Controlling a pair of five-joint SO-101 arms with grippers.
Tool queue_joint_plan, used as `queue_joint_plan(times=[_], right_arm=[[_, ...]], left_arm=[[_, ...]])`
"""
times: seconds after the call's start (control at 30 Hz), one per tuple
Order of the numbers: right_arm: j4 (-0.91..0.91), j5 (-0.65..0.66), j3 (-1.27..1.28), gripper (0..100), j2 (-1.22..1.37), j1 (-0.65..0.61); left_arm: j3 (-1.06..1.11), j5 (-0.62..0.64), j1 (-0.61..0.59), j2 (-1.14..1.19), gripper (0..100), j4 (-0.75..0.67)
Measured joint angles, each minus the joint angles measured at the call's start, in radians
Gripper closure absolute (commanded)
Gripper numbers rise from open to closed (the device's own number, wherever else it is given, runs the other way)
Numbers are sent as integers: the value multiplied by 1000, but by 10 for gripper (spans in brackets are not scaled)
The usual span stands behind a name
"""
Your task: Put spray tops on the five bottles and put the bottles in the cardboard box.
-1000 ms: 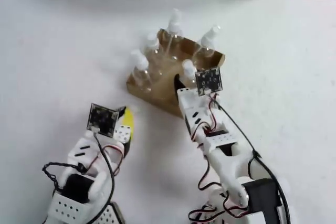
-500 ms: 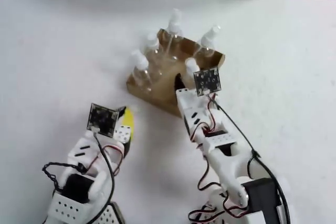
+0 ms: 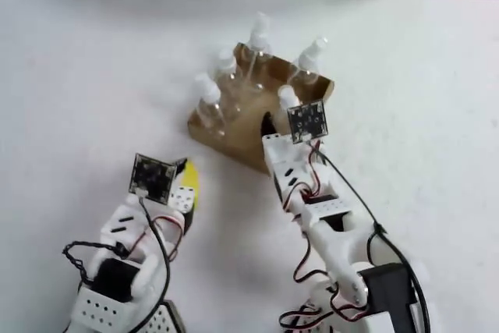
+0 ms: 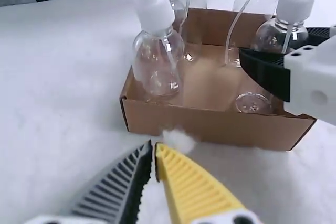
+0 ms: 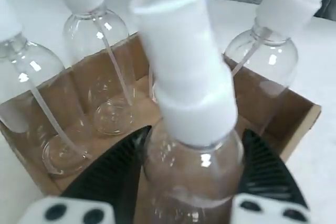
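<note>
Gripping the fifth bottle (image 5: 194, 177) by its clear body, our right gripper (image 5: 197, 137) has a black jaw clamped on each side of it. The white spray top (image 5: 181, 61) sticks up above them. From the high view we put it at about 4 o'clock of the cardboard box (image 3: 226, 139). The left wrist view shows the bottle's base down inside the walls, but we can't tell if it actually touches the box floor. The other four bottles (image 3: 209, 103) stand upright in the box with their tops on, spread from roughly 9 o'clock round to 2 o'clock. Our left gripper (image 3: 185, 169) is low over the white table (image 3: 93, 76) at around 7 o'clock from the box, well apart from it, with its jaws pinched together and nothing between them.
</note>
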Motion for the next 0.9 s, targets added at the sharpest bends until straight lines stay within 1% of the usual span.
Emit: queue_joint_plan(times=[0.07, 0.2, 0.27, 0.67, 0.83, 0.9], right_arm=[[0, 0, 0, 776, 0, 0], [0, 0, 0, 684, 0, 0], [0, 0, 0, 663, 0, 0], [0, 0, 0, 663, -2, 0], [6, 0, 0, 662, -86, 0], [38, 0, 0, 662, -126, 0]], left_arm=[[0, 0, 0, 0, 980, 0], [0, 0, 0, 0, 980, 0], [0, 0, 0, 0, 980, 0], [0, 0, 0, 0, 980, 0], [0, 0, 0, 0, 980, 0], [0, 0, 0, 0, 980, 0]])
